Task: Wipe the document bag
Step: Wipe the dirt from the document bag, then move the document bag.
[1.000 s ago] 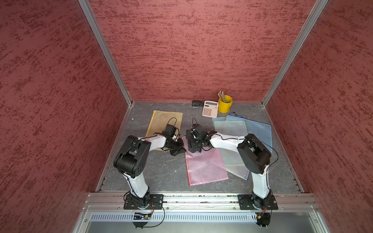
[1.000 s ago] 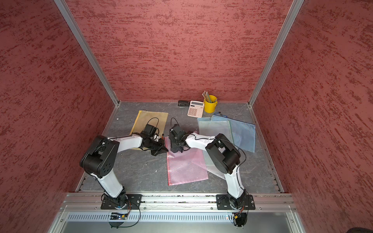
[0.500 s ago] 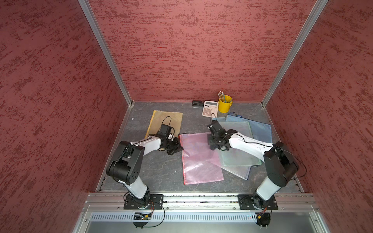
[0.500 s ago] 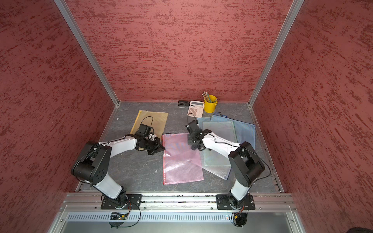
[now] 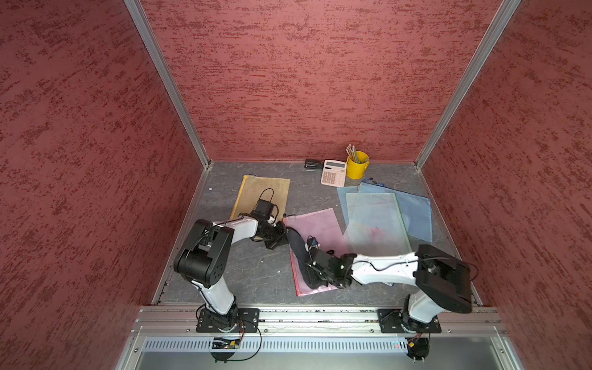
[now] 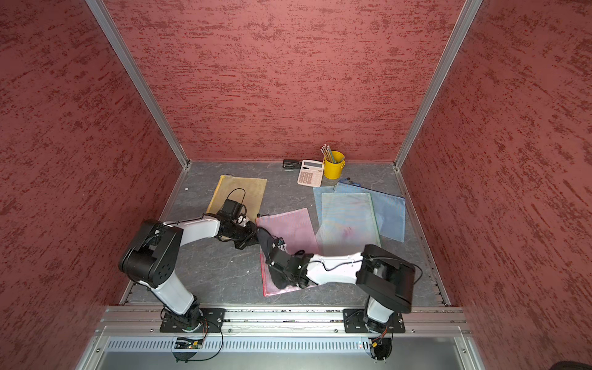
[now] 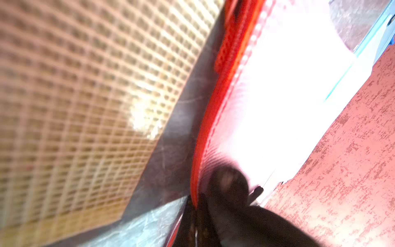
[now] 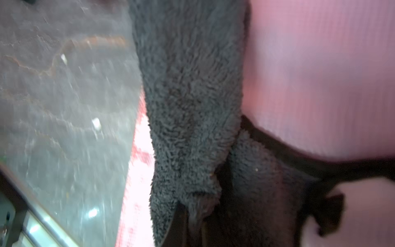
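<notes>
The pink translucent mesh document bag lies flat on the grey stone-patterned table, near the middle and toward the front rail, with its long sides running from front to back; in both top views its right edge overlaps a pale green translucent mesh bag, which in turn lies over blue mesh bags. The left fingers sit at the pink bag's far left corner, pressed together on its red zipper edge, which in the left wrist view curves down and ends between them; that view is blurred and the bag's face is washed out white. The right fingers are clamped on a dark grey fleecy cloth at its near end; the cloth stretches as a long strip along the pink bag's left side, resting on the bag and reaching almost to the left fingers. In the right wrist view the cloth lies between the bare table and the pink surface, with the bag's reddish border showing beside it. A yellow mesh bag lies behind the left arm, apart from the pink one; a white calculator, a black stapler and a yellow cup of pencils stand along the back wall.
</notes>
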`<state>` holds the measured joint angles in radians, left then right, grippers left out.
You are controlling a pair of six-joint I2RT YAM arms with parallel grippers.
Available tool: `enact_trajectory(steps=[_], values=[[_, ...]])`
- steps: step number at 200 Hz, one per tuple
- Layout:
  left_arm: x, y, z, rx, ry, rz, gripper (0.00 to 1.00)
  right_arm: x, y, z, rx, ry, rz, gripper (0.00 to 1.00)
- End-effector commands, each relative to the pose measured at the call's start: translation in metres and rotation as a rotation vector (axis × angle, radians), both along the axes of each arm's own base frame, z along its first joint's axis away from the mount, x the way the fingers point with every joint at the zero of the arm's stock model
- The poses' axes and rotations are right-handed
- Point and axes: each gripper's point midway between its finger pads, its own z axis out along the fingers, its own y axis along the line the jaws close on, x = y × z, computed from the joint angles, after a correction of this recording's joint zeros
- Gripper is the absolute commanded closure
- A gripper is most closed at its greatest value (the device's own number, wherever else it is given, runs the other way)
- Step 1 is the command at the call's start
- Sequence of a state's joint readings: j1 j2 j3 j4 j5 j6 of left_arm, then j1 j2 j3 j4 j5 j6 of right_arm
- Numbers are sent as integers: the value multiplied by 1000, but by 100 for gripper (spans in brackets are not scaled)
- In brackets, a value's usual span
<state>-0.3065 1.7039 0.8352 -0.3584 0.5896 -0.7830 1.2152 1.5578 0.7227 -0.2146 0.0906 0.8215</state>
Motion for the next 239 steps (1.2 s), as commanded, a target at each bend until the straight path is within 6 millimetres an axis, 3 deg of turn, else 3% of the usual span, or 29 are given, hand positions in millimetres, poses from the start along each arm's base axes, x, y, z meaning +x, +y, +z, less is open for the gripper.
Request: enact_trajectory(steps=[1,11,22,35,51,67,81,101,136,155,169,184,205,223,239], values=[[15,3,2,28,-58,-14,100,-69,-80,-35,-224,209,-123,100],[15,2,2,30,-57,-24,100,-73,-93,-21,-241,200,-146,100],[14,0,2,35,-55,-45,100,-57,-103,2,-263,118,-186,100],[14,-2,5,50,-64,-73,100,-19,-104,32,-229,9,-241,100],[12,-5,8,70,-69,-101,100,38,-97,56,-152,-84,-291,100],[11,-6,13,98,-83,-124,100,83,-85,65,-141,-170,-290,100],[11,-7,18,117,-94,-131,100,103,-79,45,-198,-177,-268,100],[11,-7,20,133,-100,-133,100,95,-88,4,-259,-105,-247,100],[14,-6,15,151,-82,-127,100,34,-136,-40,-268,59,-326,100],[17,-6,20,187,-89,-139,100,-8,-146,-36,-274,112,-320,100],[21,-7,34,205,-101,-158,100,-23,-150,-17,-286,109,-317,100],[27,-3,59,234,-140,-184,100,-6,-149,27,-248,12,-351,100],[40,16,96,302,-188,-226,100,45,-143,95,-153,-133,-397,100],[55,43,118,374,-204,-253,100,83,-133,121,-140,-198,-364,100],[65,65,126,414,-202,-264,100,105,-121,126,-187,-223,-312,100]])
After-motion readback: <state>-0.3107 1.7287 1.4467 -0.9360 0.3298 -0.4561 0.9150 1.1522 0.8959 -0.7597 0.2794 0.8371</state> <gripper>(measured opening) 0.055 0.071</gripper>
